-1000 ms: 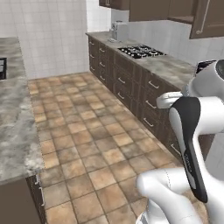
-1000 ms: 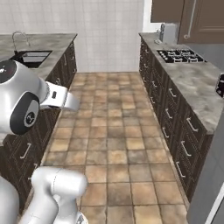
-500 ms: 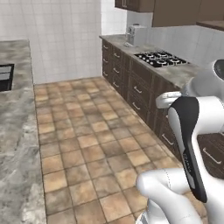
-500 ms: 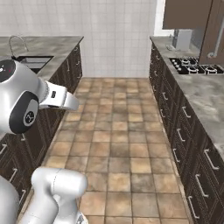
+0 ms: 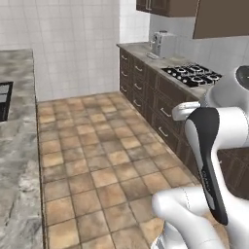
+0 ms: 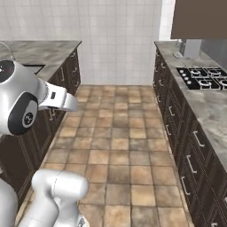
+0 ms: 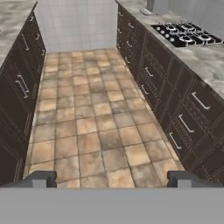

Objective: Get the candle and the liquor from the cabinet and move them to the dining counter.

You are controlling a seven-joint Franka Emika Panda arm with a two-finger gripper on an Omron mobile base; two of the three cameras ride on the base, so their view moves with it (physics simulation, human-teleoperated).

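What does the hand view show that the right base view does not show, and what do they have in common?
Hand view alone: the gripper, its two fingertips far apart, open and holding nothing, above the tiled floor.

Right base view alone: the robot's white arm at the left, and the underside of a brown wall cabinet at the upper right.

Both: the floor, the stove on the right-hand marble worktop, the dark drawer units below it, and the white tiled wall at the far end.

Tiled floor [image 6: 117,133] between marble counters (hob [image 6: 201,77] at right).
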